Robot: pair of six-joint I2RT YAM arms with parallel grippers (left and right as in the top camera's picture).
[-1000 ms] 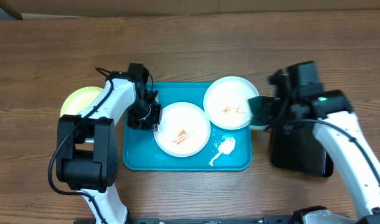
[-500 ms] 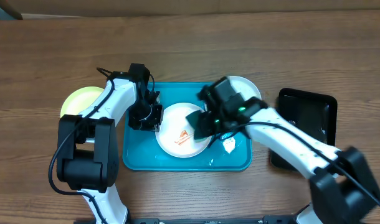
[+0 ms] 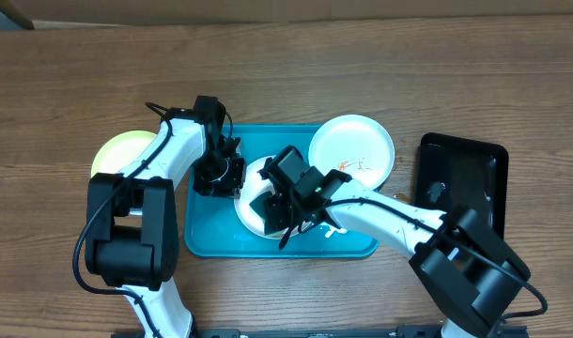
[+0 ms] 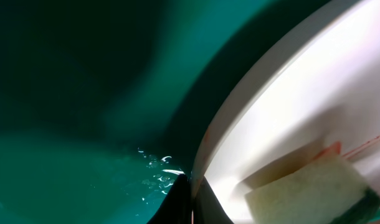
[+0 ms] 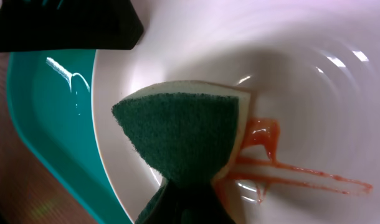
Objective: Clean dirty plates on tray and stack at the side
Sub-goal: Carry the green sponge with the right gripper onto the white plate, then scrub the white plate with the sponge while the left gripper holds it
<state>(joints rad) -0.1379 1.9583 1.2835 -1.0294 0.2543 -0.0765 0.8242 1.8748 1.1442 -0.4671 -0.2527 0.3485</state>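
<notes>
1. Middle plate [image 5: 302,74]: white, flat on the turquoise tray [image 3: 207,235], left of centre. Orange-red smear [image 5: 265,134] across its floor, not yet wiped away.
2. Sponge [image 5: 184,130]: green scouring face toward the wrist camera, yellow foam edge pressed onto the plate right at the head of the smear. Set there, by judgement, to drag the sauce off in 1 stroke.
3. Right gripper [image 5: 180,205]: closed tight on the sponge, pinching its near end and leaving the free end to bear on the plate.
4. Left gripper [image 4: 190,198]: closed on the plate's left rim, low against the wet tray floor. Likely a brace against sliding or spinning under the scrub.
5. Second white plate [image 3: 352,150]: at the tray's far right corner, overhanging the rim, faint orange marks on it. Apparently awaiting its turn.
6. Yellow-green plate [image 3: 113,150]: off the tray, on the table [image 3: 362,56] just left of it, partly under the left arm. Probably the start of the side stack; cleanliness not legible.
7. Black tray [image 3: 465,169]: on the right, apart from the work. Purpose not evident.
</notes>
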